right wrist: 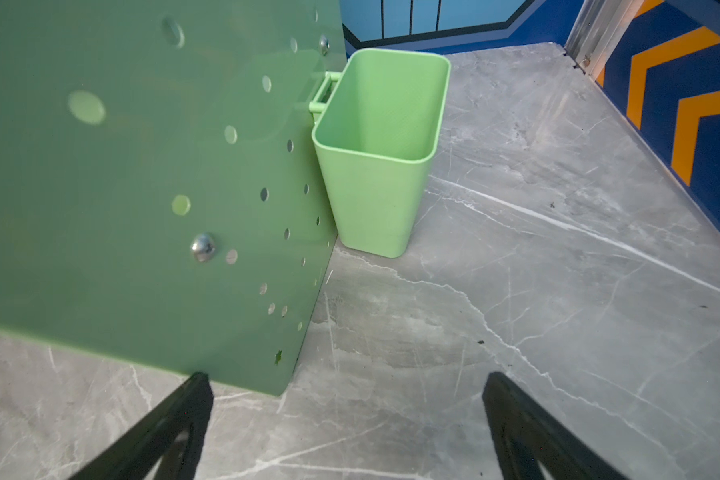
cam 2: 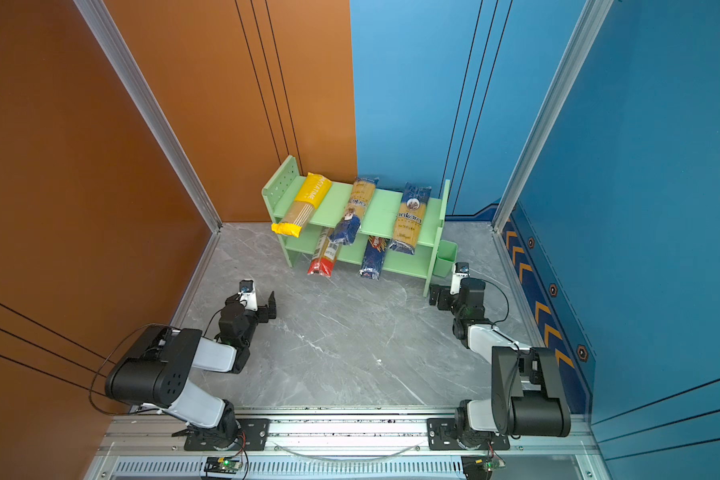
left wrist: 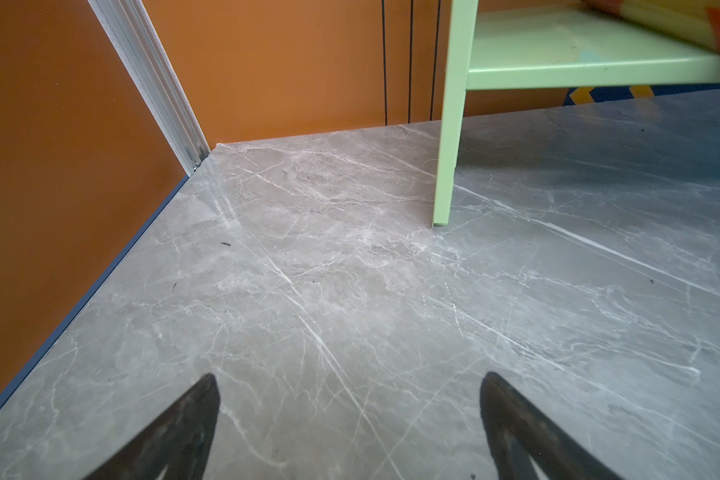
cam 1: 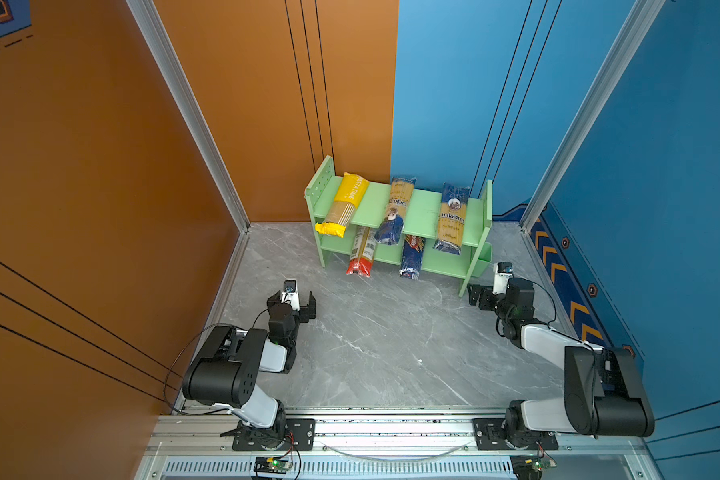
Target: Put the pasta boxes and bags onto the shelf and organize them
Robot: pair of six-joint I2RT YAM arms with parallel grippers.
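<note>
Grey marble tabletop (cam 1: 383, 345), orange and blue walls; all five packs lie on the shelf (cam 1: 422, 210).
Top tier: yellow pack (cam 1: 341, 205), ankara pack (cam 1: 396, 203) in the middle, second ankara pack (cam 1: 453, 216) at the bin (right wrist: 375, 166) end, all overhanging the front edge. Lower tier: red-ended pack (cam 1: 362, 255) and Barilla pack (cam 1: 412, 257), front ends jutting out. Left hand (left wrist: 348, 378): released, empty, over bare tabletop. Right hand (right wrist: 346, 376): released, empty, just beside the bin-side panel.
</note>
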